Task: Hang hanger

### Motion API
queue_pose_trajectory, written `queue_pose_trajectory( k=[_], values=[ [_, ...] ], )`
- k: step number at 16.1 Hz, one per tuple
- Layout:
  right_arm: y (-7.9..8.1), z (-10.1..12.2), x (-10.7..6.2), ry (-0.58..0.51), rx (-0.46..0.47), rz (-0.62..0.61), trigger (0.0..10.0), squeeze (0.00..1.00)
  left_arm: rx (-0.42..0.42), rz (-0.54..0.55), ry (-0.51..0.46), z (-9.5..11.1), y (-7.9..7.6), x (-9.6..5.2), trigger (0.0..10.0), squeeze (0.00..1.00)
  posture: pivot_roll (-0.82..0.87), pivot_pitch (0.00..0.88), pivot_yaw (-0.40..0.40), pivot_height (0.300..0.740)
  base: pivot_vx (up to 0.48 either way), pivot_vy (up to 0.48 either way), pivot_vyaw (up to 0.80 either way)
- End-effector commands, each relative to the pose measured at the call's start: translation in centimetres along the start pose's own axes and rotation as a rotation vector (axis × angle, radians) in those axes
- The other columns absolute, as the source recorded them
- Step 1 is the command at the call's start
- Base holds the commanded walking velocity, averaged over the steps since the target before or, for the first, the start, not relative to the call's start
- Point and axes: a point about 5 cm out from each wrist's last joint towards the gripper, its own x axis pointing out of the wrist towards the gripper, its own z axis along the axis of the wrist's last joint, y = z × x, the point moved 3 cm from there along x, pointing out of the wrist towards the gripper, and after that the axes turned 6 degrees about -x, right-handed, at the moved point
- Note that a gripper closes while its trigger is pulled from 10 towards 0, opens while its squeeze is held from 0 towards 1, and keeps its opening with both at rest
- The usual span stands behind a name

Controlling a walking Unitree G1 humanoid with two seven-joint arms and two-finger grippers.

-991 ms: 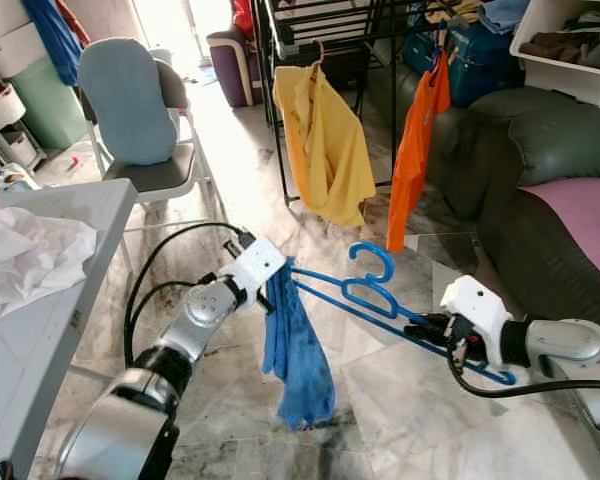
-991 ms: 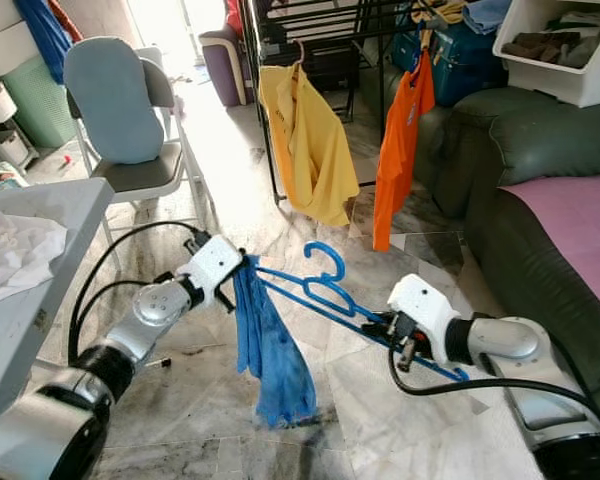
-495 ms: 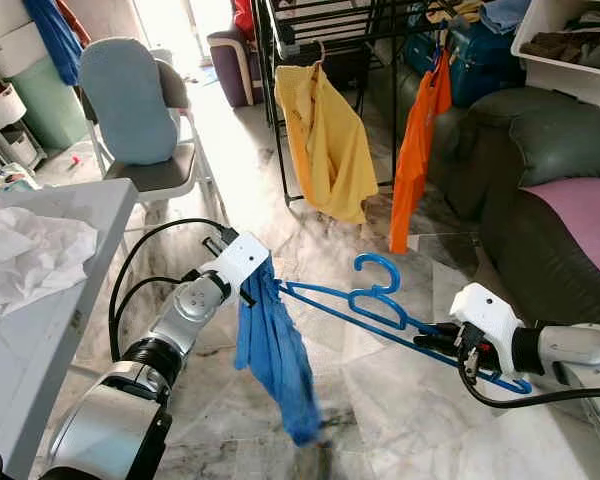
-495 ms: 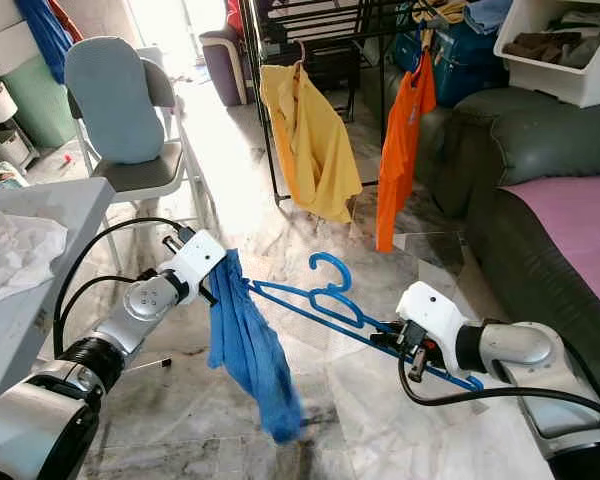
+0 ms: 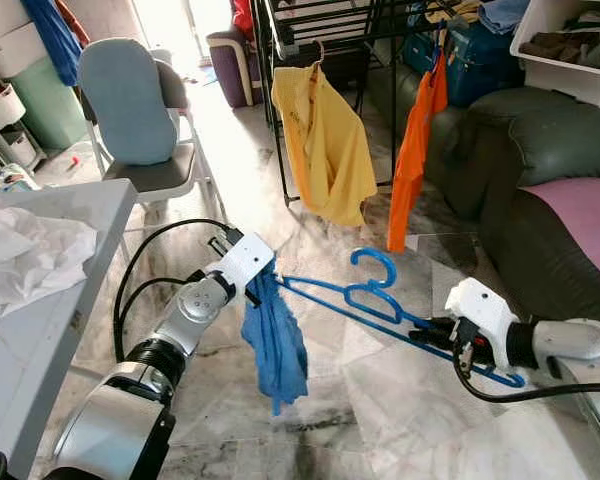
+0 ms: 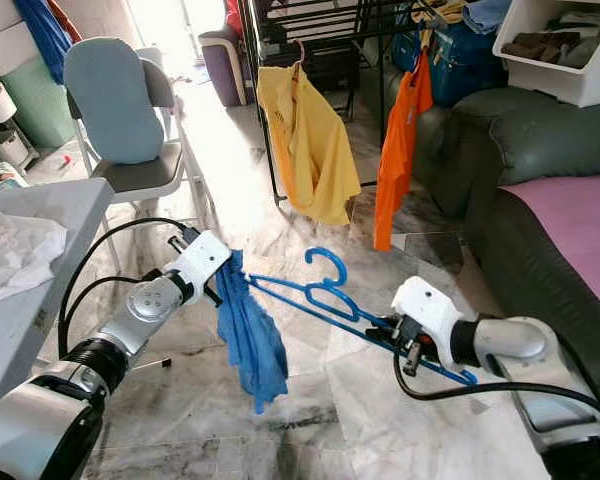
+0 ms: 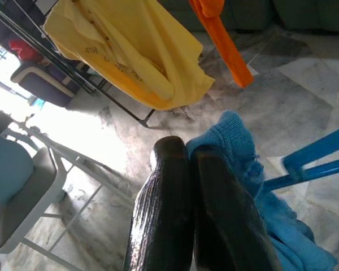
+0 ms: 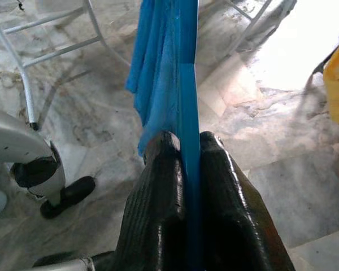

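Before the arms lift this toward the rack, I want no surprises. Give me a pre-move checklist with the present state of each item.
1. Right end effector shut on the blue hanger: ok; the right wrist view shows the bar pinched between both fingers.
2. Left end effector shut on the blue cloth: ok.
3. Cloth seated on the hanger: not ok; it hangs bunched at one end.
4. Hanger hook free and pointing up: ok.
5. Free space on the drying rack rail between the yellow shirt and the orange shirt: cannot tell.
6. Cloth off the floor: ok.
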Motion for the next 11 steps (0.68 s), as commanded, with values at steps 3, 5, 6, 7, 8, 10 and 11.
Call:
queue_pose_trajectory(
  k=[3, 5, 6, 7, 8, 10, 11],
  values=[
    [-0.2, 1.4, 0.6, -0.047, -0.031, -0.001, 10.0, 0.00, -0.003, 0.086, -0.007, 0.4, 1.4, 0.0, 10.0, 0.00, -0.17, 0.000, 0.127, 0.740, 0.000, 0.000, 0.00],
    [0.0, 1.6, 1.2, -0.054, -0.034, 0.006, 10.0, 0.00, -0.251, 0.113, -0.005, -0.1, 1.3, 0.0, 10.0, 0.00, -0.18, 0.000, 0.127, 0.740, 0.000, 0.000, 0.00],
    [0.0, 1.6, 1.4, -0.056, -0.034, 0.003, 10.0, 0.00, -0.345, 0.081, -0.024, -0.1, 0.8, 0.1, 10.0, 0.00, -0.18, 0.000, 0.126, 0.740, 0.000, 0.000, 0.00],
    [0.0, 1.5, 1.7, -0.058, -0.033, -0.001, 10.0, 0.00, -0.430, 0.037, -0.057, 0.1, 0.1, 0.1, 10.0, 0.00, -0.18, 0.000, 0.122, 0.740, 0.000, 0.000, 0.00],
    [0.1, 1.4, 2.0, -0.057, -0.030, 0.004, 10.0, 0.00, -0.443, 0.010, -0.077, 0.2, -0.5, 0.0, 10.0, 0.00, -0.17, 0.000, 0.118, 0.740, 0.000, 0.000, 0.00],
    [0.0, 1.3, 2.5, -0.059, -0.029, -0.001, 10.0, 0.00, -0.530, -0.030, -0.093, 0.1, -1.5, -0.1, 10.0, 0.00, -0.17, 0.000, 0.111, 0.740, 0.000, 0.000, 0.00],
    [-0.2, 1.1, 2.6, -0.044, -0.034, -0.013, 10.0, 0.00, -0.522, -0.037, -0.110, 0.3, -1.7, -0.2, 10.0, 0.00, -0.17, 0.000, 0.108, 0.740, 0.000, 0.000, 0.00]
  ],
)
